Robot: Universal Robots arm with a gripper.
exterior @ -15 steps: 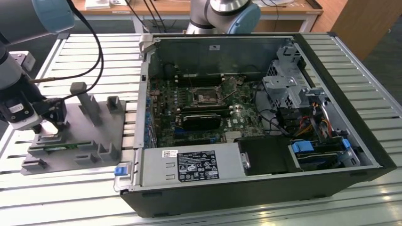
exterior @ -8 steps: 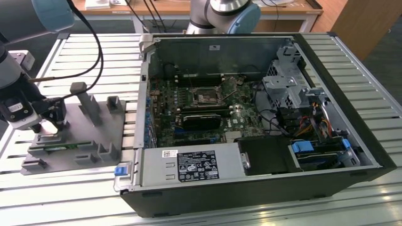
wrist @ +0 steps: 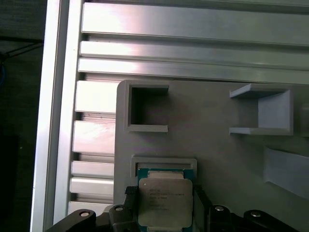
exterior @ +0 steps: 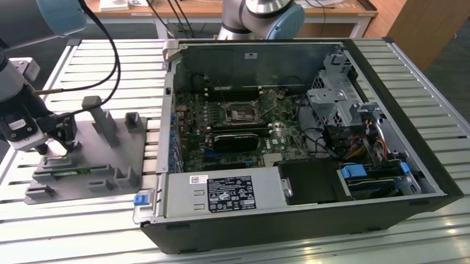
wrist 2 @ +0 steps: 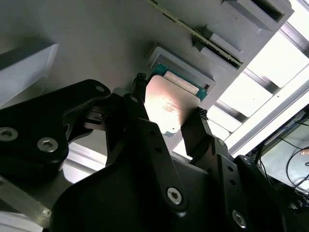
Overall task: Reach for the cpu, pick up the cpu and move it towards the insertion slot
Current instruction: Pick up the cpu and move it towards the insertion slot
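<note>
Black fingers (wrist 2: 136, 105) clamp the cpu (wrist 2: 169, 104) by opposite edges over the grey tray (wrist: 217, 159).

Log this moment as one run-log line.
stage: pick | end effector: closed on cpu edges, over fixture pocket | insertion slot: inside case, apart from cpu

Exterior view: high, wide, angled down over the slatted table (exterior: 110, 52).
First wrist view: close, straight down on the grey fixture (wrist: 217, 159).
Second wrist view: close, oblique.
Shared: the cpu (wrist: 164, 203) (wrist 2: 169, 104), in both wrist views.
</note>
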